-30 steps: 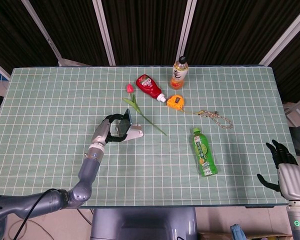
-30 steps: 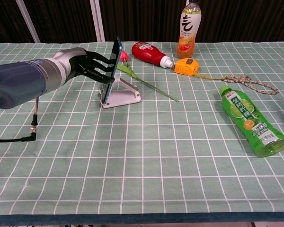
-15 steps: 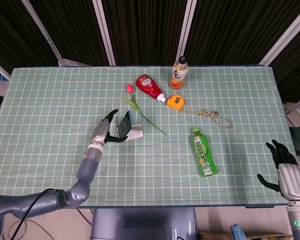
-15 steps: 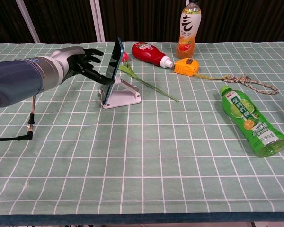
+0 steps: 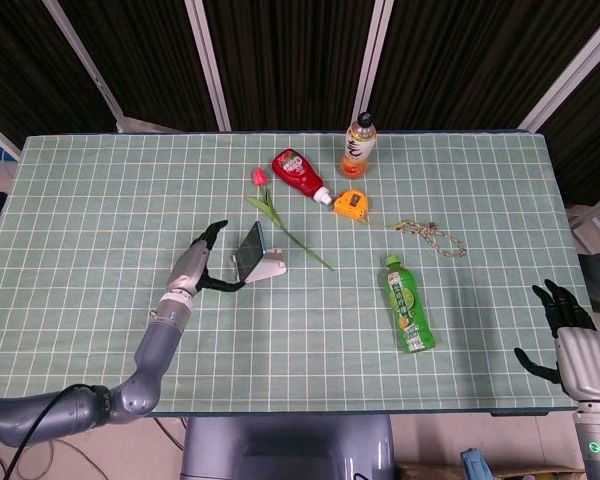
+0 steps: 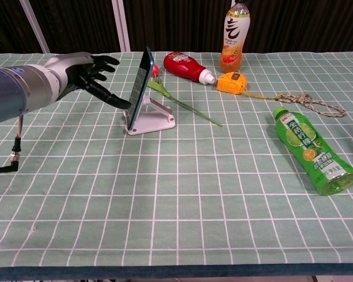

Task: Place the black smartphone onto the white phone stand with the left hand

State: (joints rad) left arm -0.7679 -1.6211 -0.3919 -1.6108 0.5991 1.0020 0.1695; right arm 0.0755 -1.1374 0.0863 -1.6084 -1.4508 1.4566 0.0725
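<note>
From the head view, your left hand (image 5: 192, 266) hangs over the table (image 5: 80, 200) with its fingers spread and nothing held. Just to its right the phone (image 5: 249, 242) leans tilted on the white stand (image 5: 267, 268); one fingertip reaches close to the phone's lower edge, though you cannot tell here whether it touches. Beyond the stand, up and to the right of your hand, lie a tulip (image 5: 280, 215), a red sauce bottle (image 5: 299, 174), an upright orange drink bottle (image 5: 358, 146) and a yellow tape measure (image 5: 351, 205). Further right are a knotted rope (image 5: 435, 236) and a green bottle (image 5: 408, 304) lying on its side. Your right hand (image 5: 563, 330) sits well apart at the table's far right edge, fingers spread, holding nothing.

From the chest view, your left hand (image 6: 87, 70) is open-fingered beside the phone (image 6: 140, 88), the longest finger stretching toward the phone's face near the stand (image 6: 151, 120). The phone rests in the stand, leaning back. The green bottle (image 6: 309, 149) lies far to the right of your hand.
</note>
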